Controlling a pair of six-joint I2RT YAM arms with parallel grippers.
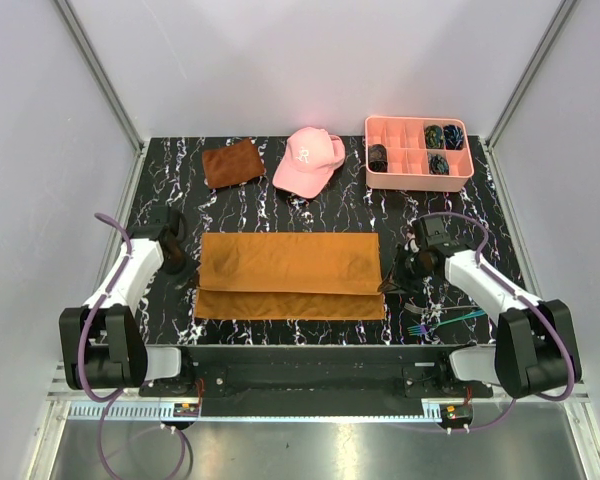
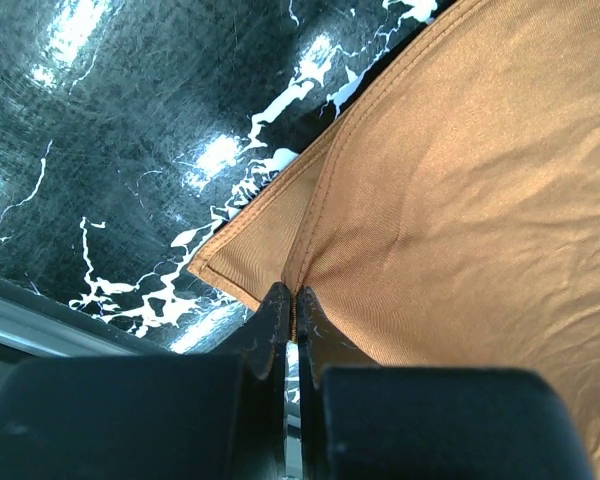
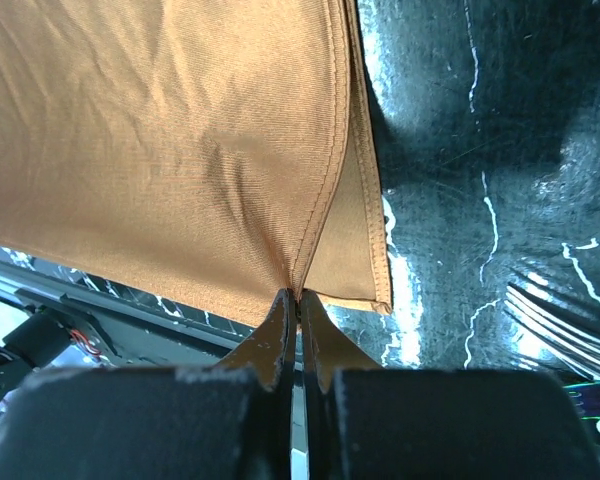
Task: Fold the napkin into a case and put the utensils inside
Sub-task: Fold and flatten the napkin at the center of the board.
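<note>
Pinching the ends of the folded napkin [image 1: 288, 275], left pincer [image 2: 295, 300] and right pincer [image 3: 298, 300] are clenched on it. Utensils [image 1: 430, 324] lie right of the napkin; pink cap [image 1: 308, 160], pink tray [image 1: 418, 182], small brown cloth [image 1: 231, 162] behind it.

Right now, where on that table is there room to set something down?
A bare strip runs between the napkin and the pink cap and small brown cloth. Crowded: near right by the utensils, far right by the pink tray.

Reads as a robotics lab test cell: plain white panels [image 1: 330, 60] closing in a black marble-patterned table [image 1: 380, 205] on three sides, a slotted aluminium rail [image 1: 310, 410] along the near edge, purple cables [image 1: 108, 225] looping loose, left arm [image 1: 130, 280] and right arm [image 1: 485, 285] bolted side by side.
</note>
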